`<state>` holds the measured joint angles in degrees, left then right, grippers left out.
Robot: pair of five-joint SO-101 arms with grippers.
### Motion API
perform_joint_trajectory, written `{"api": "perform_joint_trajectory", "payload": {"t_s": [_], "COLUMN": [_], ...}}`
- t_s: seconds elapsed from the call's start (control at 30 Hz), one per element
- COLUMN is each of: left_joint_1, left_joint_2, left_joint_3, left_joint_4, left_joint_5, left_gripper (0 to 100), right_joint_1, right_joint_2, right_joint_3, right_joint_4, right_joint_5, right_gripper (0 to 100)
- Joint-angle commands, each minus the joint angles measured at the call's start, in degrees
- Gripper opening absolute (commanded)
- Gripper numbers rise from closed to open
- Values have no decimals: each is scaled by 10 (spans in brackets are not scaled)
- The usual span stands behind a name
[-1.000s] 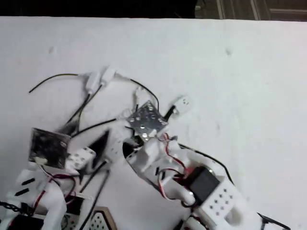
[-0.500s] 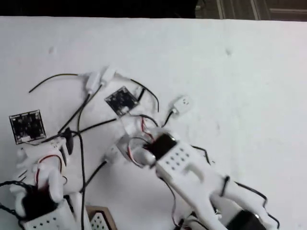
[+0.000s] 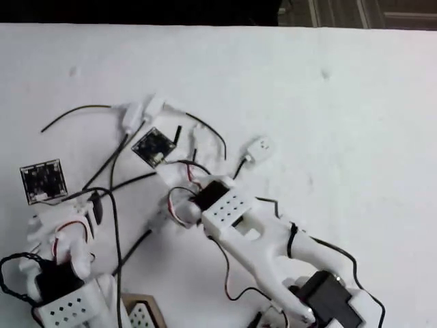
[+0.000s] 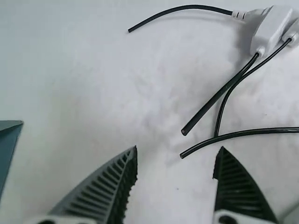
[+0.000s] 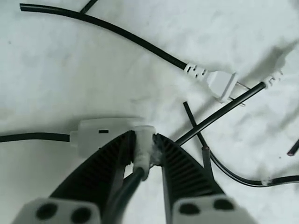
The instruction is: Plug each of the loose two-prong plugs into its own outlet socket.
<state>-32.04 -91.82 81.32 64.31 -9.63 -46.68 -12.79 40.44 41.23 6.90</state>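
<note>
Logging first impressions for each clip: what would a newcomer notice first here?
The right gripper, shut on a white plug held at the end of a white socket block. Nearby a loose plug lies among black cables, while the left gripper hangs open over the table.

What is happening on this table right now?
On a white table, the right gripper is shut on a white plug, held right at a white socket. Another two-prong plug lies loose nearby. The left gripper is open near two cable ends.

White table [image 3: 355, 137] — brown-rimmed perforated panel [image 3: 141, 313]
</note>
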Motion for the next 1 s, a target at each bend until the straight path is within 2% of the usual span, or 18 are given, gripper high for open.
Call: {"api": "perform_joint_trajectory", "payload": {"t_s": [0.0, 0.3, 0.97], "left_joint_1": [-2, -2, -3], "left_joint_2": [-3, -3, -3], "left_joint_3": [-3, -3, -2], "left_joint_4": [-14, -14, -14], "left_joint_5": [-4, -5, -5], "left_gripper": [272, 272, 272], "right_joint_1": [-6, -37, -8], "right_joint_2": [2, -4, 73], "right_joint_3": [-25, -25, -16], "right_joint_4": [-9, 19, 31], "right_joint_5": [4, 3, 8], "right_gripper": [17, 17, 17]}}
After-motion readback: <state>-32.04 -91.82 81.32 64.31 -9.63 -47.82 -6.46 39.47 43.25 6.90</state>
